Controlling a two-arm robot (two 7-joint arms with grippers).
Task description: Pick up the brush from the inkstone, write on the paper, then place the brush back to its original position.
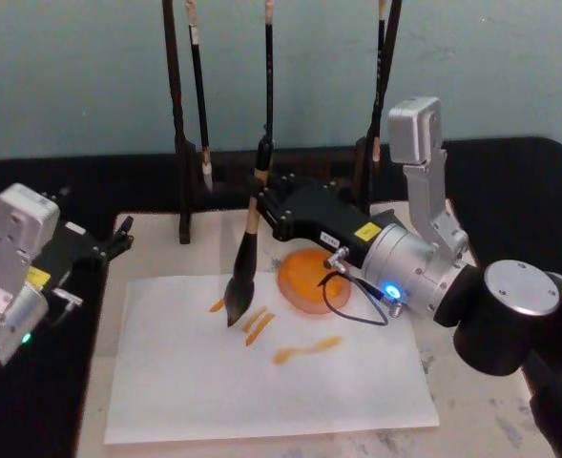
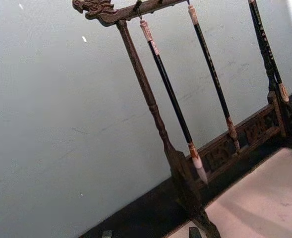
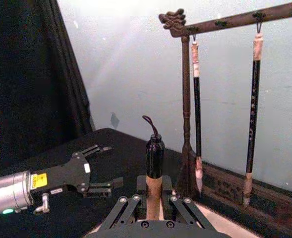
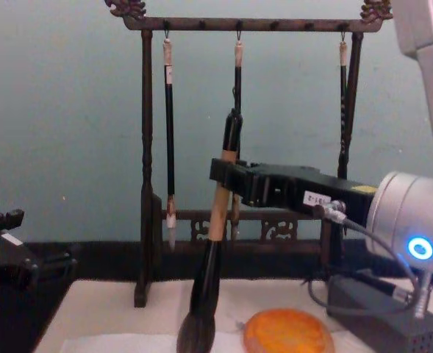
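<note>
The fingers of the right gripper are clenched on the tan shaft of the brush, a little above the centre of the head view. In the right wrist view the two black finger links close on this shaft from both sides at the lower middle, and the black end cap with its cord loop stands above them. The brush is nearly upright, leaning slightly. Its dark tuft points down to the paper, left of centre, among three short orange strokes. I cannot tell if the tip really presses on the sheet. Just to the right of the tuft lies the inkstone, round and orange, partly under the right arm. The paper rests on a beige mat. Behind, along the upper part of the frame, stands a dark wooden rack with thin black brushes hanging from it. At the left edge, over the black table, the left gripper is parked with its fingers spread apart and nothing between them.
</note>
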